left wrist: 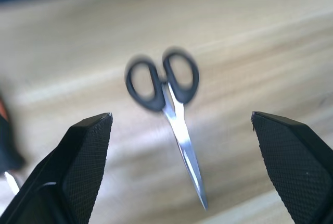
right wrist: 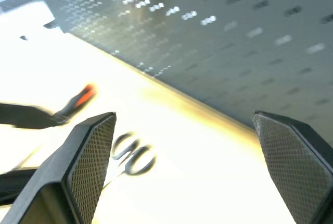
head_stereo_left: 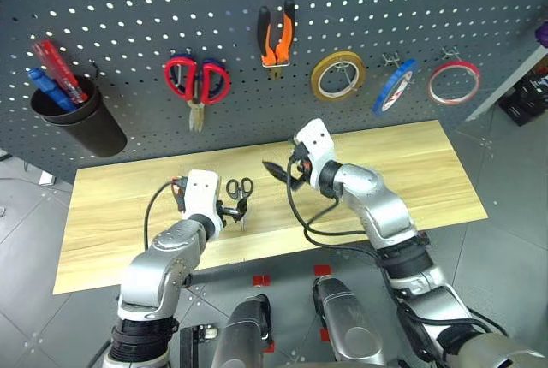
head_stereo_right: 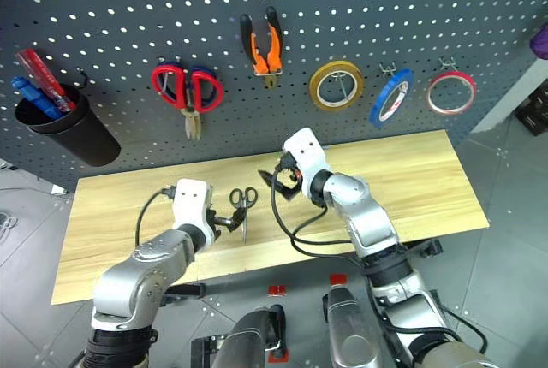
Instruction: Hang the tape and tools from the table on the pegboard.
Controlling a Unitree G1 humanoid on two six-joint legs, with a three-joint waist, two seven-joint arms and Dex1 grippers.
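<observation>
Even bright head views, motion-blurred wrist views, table (right wrist: pixel 218 182) glare-washed, small black-handled scissors (left wrist: pixel 165 86) soft

The 2 head views look forward and down from above the arms, taking in the pegboard (head_stereo_left: pixel 128 17) and the whole table (head_stereo_left: pixel 411 171) from some way off; both share that scene, slightly offset. The left wrist view looks steeply down along its fingers (left wrist: pixel 83 151), close over the small scissors (left wrist: pixel 164 86). The right wrist view faces nearly level across the tabletop toward the pegboard, catching the same scissors (right wrist: pixel 132 156).
</observation>
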